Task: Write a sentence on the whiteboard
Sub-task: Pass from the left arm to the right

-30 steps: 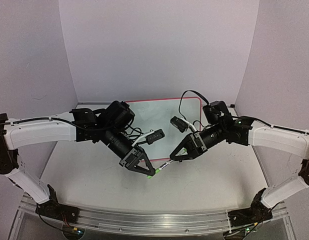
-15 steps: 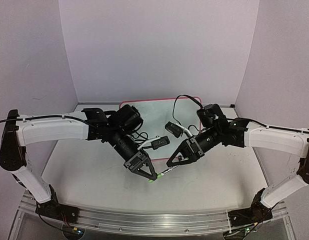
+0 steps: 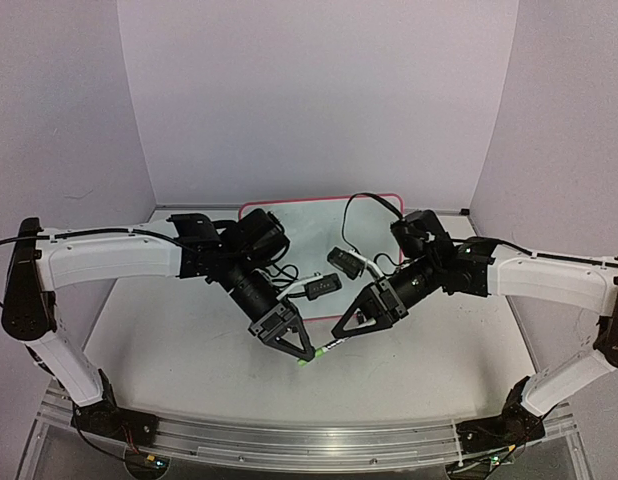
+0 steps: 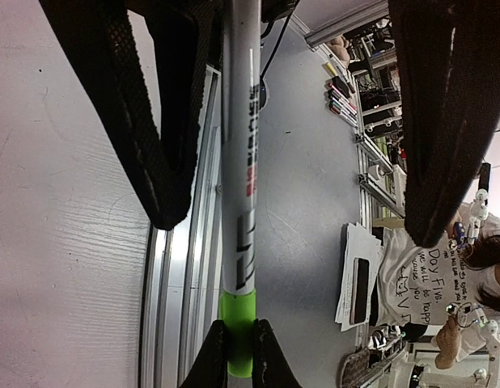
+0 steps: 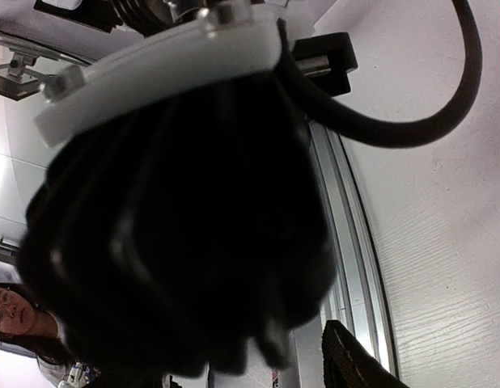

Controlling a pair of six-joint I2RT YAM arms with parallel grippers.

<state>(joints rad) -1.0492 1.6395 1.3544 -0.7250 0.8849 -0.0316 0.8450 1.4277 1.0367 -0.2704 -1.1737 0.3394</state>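
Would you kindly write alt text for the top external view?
Two white-and-black arms meet over a marker: the left pincer is shut on its green end, the right pincer at its barrel. A red-rimmed whiteboard sits behind them.

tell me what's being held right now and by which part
The left gripper pinches the marker by its green end. The right gripper stands open astride the white barrel, not clamped on it.

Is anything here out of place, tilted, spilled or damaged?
Nothing looks spilled or broken. Only the marker stands out: it hangs in the air, its green end pinched by the left pincer, its barrel between the open jaws of the right pincer, away from the whiteboard.
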